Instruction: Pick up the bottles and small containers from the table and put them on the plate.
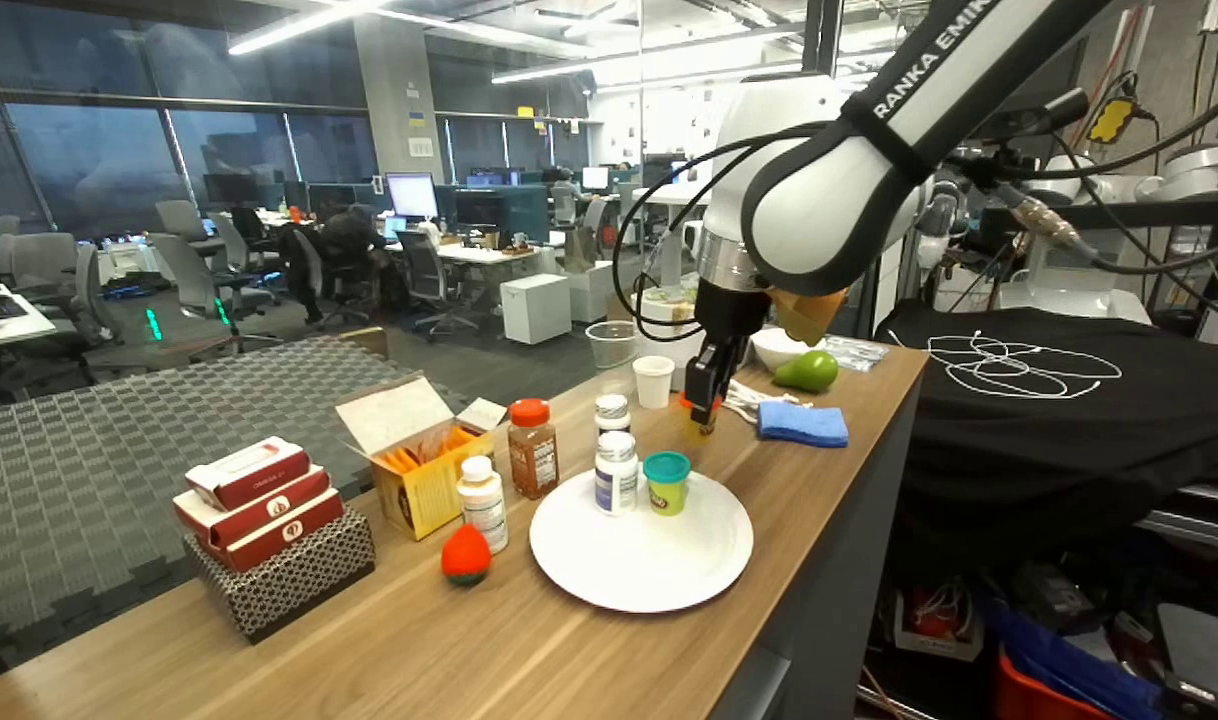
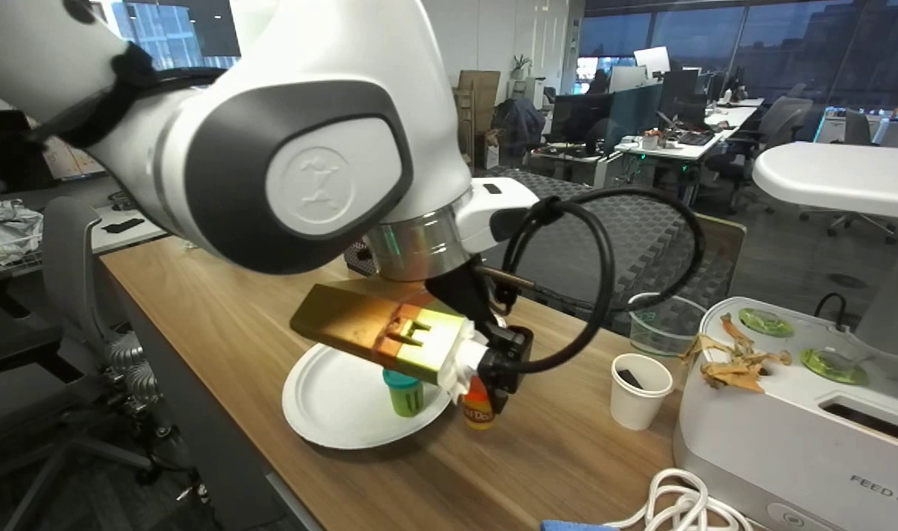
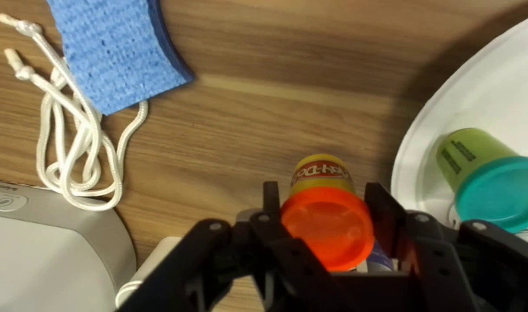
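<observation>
Holds an orange-lidded tub (image 3: 327, 223) in the gripper (image 3: 323, 195), lower centre of wrist view. Includes teal-lidded tub (image 1: 667, 486) and white-capped bottle (image 1: 616, 480) on plate (image 1: 634, 568), lower centre in an exterior view

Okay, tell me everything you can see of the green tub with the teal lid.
The tub is small and round, apparently plastic: a light yellow-green body with dark print on its side, and a slightly wider teal lid, in place. It stands upright on the plate, toward the rim, beside a white-capped bottle; whether those two touch, I can't tell.
</observation>
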